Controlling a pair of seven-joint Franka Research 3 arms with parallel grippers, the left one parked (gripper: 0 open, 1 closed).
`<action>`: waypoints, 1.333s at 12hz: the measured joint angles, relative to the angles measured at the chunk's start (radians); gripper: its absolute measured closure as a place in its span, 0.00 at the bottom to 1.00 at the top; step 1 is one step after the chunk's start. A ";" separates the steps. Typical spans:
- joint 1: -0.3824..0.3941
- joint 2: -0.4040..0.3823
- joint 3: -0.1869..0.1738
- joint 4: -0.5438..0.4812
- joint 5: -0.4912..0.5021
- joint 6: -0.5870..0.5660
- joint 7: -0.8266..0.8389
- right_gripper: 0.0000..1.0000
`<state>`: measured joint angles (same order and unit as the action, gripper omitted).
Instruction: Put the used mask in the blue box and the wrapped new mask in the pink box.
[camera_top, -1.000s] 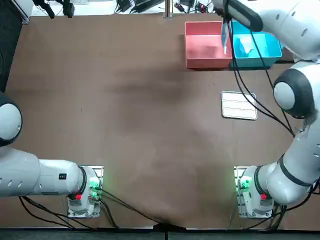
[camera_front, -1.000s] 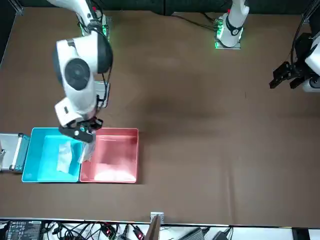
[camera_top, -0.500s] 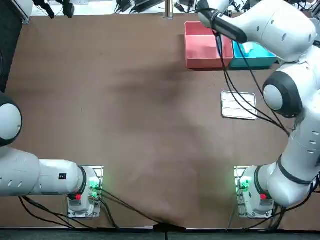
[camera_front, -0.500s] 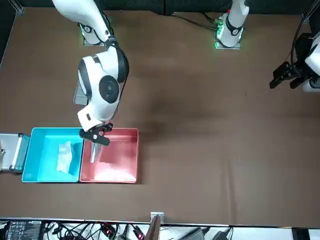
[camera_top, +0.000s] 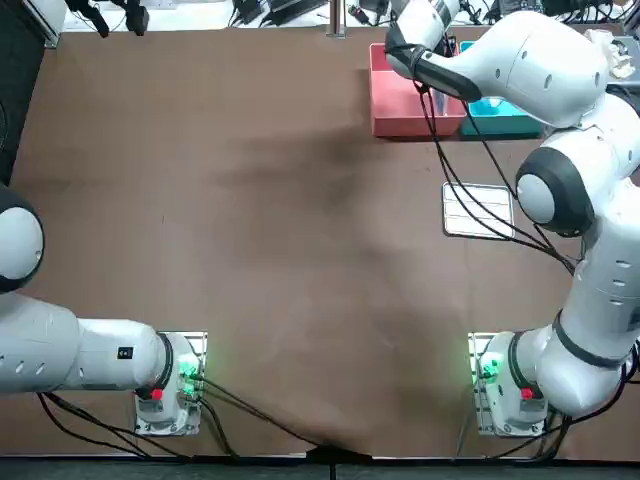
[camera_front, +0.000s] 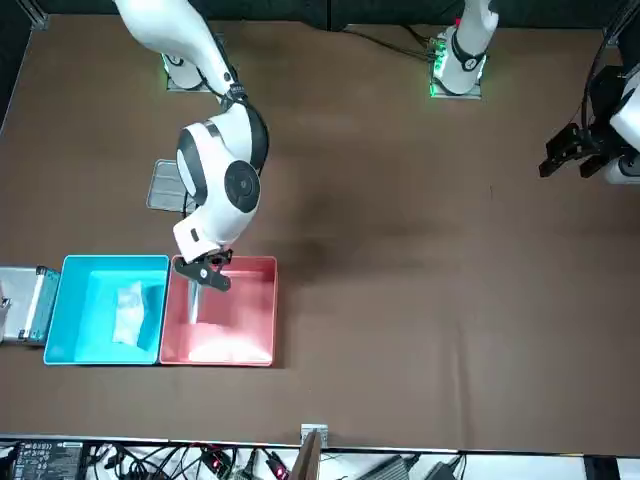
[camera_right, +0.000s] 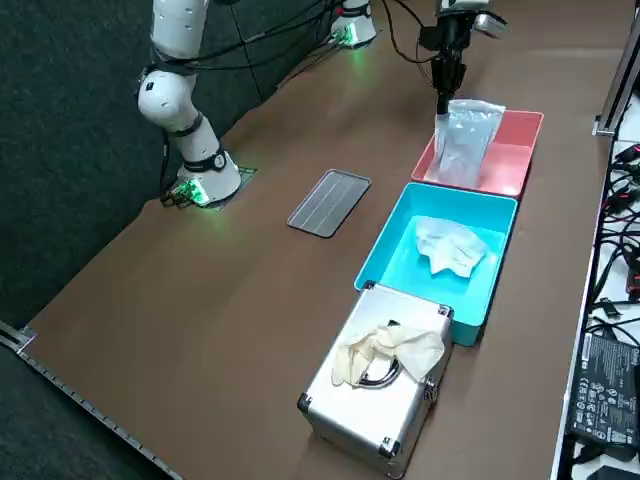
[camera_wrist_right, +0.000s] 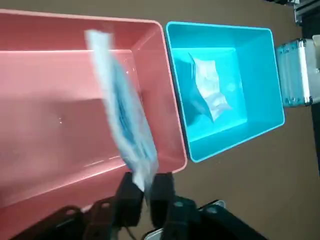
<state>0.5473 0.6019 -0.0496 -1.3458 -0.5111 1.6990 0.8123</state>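
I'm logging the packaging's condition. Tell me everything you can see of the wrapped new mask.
The wrapped new mask is a flat pouch of clear, glossy plastic, lightly crinkled, with a pale bluish-white mask inside. No tear shows. It hangs upright, pinched at its top edge by the right pincer, which is shut on it. It dangles over the pink box, beside the blue box. Whether its lower edge touches the pink box's floor cannot be told.
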 joint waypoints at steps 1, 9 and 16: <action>0.004 0.003 0.000 0.000 0.000 0.002 0.019 0.87; 0.011 -0.003 -0.007 0.009 0.153 0.011 0.067 0.00; -0.042 -0.152 -0.023 0.026 0.359 -0.041 -0.040 0.00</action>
<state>0.5055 0.4503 -0.0729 -1.3201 -0.1519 1.6575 0.7724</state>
